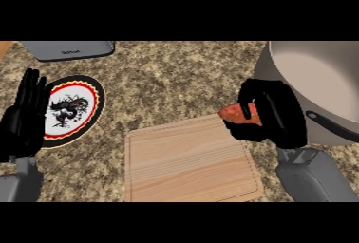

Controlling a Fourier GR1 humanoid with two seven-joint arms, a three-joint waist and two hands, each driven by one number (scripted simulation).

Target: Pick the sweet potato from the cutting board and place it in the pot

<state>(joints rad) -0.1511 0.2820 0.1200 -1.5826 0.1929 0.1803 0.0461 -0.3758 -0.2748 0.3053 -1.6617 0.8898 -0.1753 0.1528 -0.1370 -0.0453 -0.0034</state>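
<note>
At a speckled stone counter (pixel 175 80), a robot hand holds a sweet potato beside a large pot.

Seen from above: the right hand (pixel 270 116) is curled around an orange sweet potato (pixel 237 114), whose pointed end sticks out to the left. It is lifted off the wooden cutting board (pixel 186 163), over the board's upper right corner and just beside the grey pot's (pixel 322 71) wall. The pot stands at the right edge, with a black handle (pixel 329 127) reaching toward the forearm. At the left edge the left hand (pixel 24 114) rests open, fingers straight and pointing up, overlapping a round plate (pixel 88 95) with a red, black and white pattern. A grey object (pixel 67 49) lies at the top left.
</note>
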